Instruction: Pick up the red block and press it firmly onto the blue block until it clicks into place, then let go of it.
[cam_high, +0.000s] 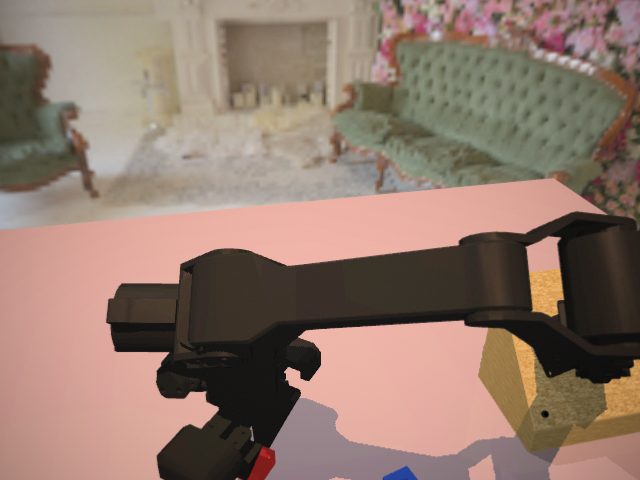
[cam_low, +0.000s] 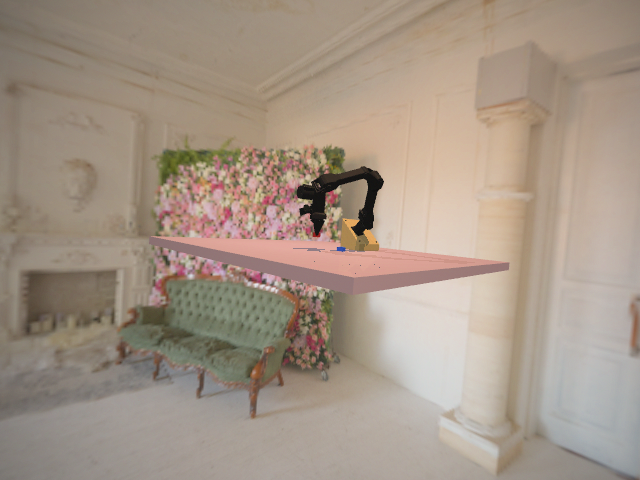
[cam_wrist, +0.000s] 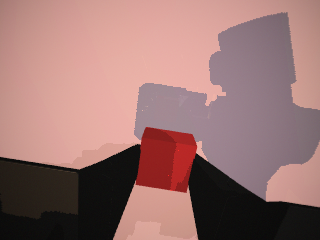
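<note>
And there's the red block (cam_high: 263, 463) (cam_wrist: 166, 160), gripped by the tool (cam_high: 240, 459) (cam_low: 317, 235) (cam_wrist: 165, 155)! Exterior view shows it above the worktop (cam_high: 387, 206) (cam_low: 248, 255) (cam_wrist: 75, 65); the blue block (cam_high: 400, 473) (cam_low: 341, 249), on the worktop there, is out of the wrist view but peeks into the top one.

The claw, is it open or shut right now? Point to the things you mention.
Shut on the red block (cam_high: 263, 462) (cam_low: 316, 235) (cam_wrist: 166, 160): in the wrist view, the claw's (cam_wrist: 166, 162) black fingers touch it on both sides.
</note>
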